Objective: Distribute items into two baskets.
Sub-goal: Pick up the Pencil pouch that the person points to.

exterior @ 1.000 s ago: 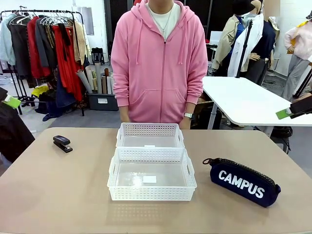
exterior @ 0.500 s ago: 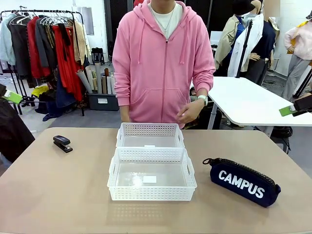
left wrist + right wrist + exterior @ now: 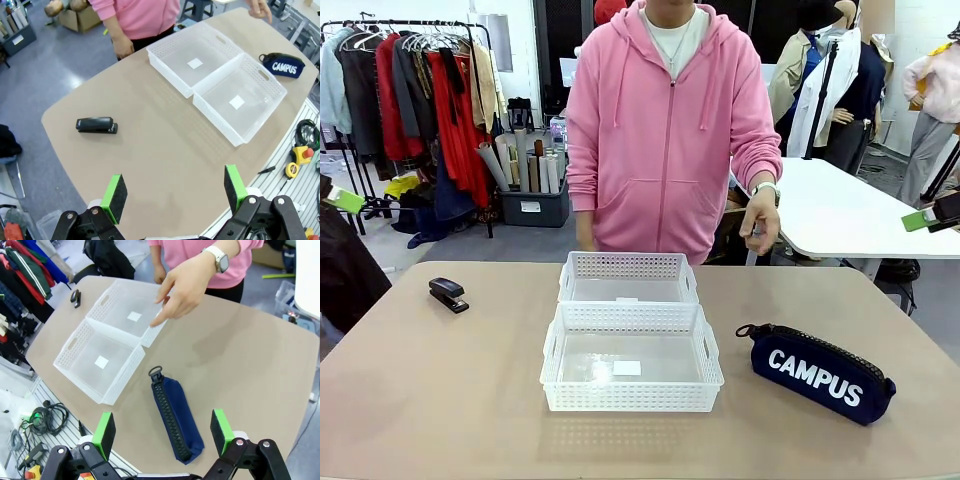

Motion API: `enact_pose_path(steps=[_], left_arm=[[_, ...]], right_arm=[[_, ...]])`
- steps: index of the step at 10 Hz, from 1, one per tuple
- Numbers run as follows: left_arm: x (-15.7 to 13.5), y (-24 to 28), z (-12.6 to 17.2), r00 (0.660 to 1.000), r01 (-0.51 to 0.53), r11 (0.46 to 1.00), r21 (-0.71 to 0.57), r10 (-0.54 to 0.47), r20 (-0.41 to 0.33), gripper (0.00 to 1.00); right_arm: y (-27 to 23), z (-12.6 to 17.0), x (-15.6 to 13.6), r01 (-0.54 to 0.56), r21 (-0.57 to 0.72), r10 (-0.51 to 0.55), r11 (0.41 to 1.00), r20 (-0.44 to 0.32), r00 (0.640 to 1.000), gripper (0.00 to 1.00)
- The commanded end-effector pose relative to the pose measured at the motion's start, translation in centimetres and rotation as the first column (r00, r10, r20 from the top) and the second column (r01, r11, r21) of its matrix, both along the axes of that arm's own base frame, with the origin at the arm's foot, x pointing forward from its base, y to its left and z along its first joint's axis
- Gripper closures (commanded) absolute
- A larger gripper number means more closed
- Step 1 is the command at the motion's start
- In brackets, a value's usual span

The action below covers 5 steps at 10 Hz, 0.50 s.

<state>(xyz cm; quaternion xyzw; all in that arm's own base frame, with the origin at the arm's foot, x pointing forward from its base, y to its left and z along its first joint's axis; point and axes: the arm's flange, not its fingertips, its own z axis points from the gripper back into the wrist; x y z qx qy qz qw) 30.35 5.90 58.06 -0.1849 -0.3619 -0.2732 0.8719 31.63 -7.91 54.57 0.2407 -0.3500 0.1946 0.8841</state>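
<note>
Two white lattice baskets sit end to end mid-table: the near basket (image 3: 631, 396) and the far basket (image 3: 627, 268), both empty but for a small label. A navy "CAMPUS" pouch (image 3: 820, 372) lies on the table to their right, and a small black stapler (image 3: 448, 294) lies at the far left. My left gripper (image 3: 174, 191) hangs open high above the table's left end, with the stapler (image 3: 96, 125) and the baskets (image 3: 220, 85) beyond it. High above the table's right end, my right gripper (image 3: 163, 433) is open, with the pouch beyond it. Green pad tips show at both edges of the front view.
A person in a pink hoodie (image 3: 670, 130) stands at the far side, one hand (image 3: 760, 220) raised by the table's far right; in the right wrist view that hand (image 3: 182, 290) hovers over the far basket. A white table (image 3: 830, 210) stands behind.
The person has leaned to the right and raised a hand from below the table edge to beside the hip. Both grippers' pad tips have barely shifted; the items and baskets lie as before.
</note>
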Motion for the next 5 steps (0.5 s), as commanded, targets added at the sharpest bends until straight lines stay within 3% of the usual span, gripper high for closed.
enact_pose_path(steps=[1,5], left_arm=[[-0.03,-0.02,0.05,1.000,0.003,1.000,-0.002,-0.003,0.002,0.00],[-0.03,-0.02,0.05,1.000,0.003,1.000,-0.002,-0.003,0.002,0.00]], right_arm=[[0.10,-0.08,0.11,-0.004,0.005,0.004,1.000,-0.003,1.000,0.00],[0.10,-0.08,0.11,-0.004,0.005,0.004,1.000,-0.003,1.000,0.00]])
